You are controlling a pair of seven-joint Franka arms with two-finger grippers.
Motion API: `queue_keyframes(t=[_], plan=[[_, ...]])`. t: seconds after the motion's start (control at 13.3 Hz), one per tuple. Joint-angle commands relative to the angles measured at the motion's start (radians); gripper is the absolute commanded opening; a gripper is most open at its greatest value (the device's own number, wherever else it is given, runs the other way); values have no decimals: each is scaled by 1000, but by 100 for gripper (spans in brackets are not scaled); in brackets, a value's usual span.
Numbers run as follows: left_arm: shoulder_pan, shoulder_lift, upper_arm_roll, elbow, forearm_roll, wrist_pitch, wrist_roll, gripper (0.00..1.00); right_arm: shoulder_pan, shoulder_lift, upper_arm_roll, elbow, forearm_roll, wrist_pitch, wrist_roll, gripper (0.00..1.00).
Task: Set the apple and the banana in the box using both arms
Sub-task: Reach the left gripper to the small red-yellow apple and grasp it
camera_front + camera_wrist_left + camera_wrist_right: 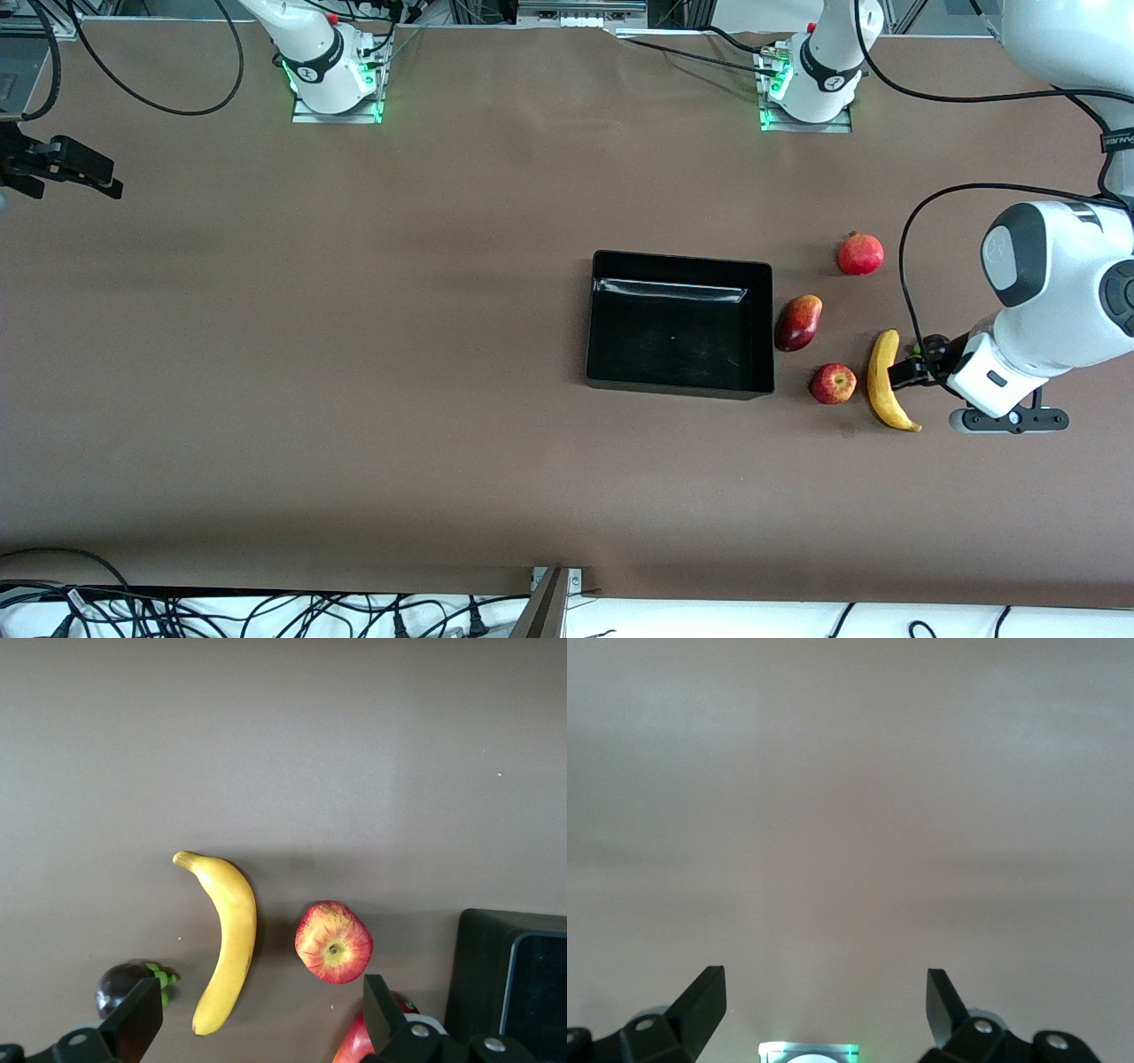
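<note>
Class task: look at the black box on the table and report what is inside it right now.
The box holds no fruit; only its glossy black floor shows. The apple and banana lie on the table outside it, toward the left arm's end. Nothing covers the interior in the front view.

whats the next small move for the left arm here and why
Probably lower the open left claw onto the banana. It hangs over the banana, which lies free on the table beside the apple; the box holds nothing yet. The right claw waits open.
</note>
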Motion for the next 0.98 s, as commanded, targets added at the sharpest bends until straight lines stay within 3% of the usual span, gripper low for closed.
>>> queue_keyframes(t=[0.0,0.9], plan=[[4,18,-11,-13,-19,49,-28,100,2,24,15,41,11,-30,8,100],[-17,191,-30,-11,-27,210,-131,100,19,24,10,45,11,-45,3,100]])
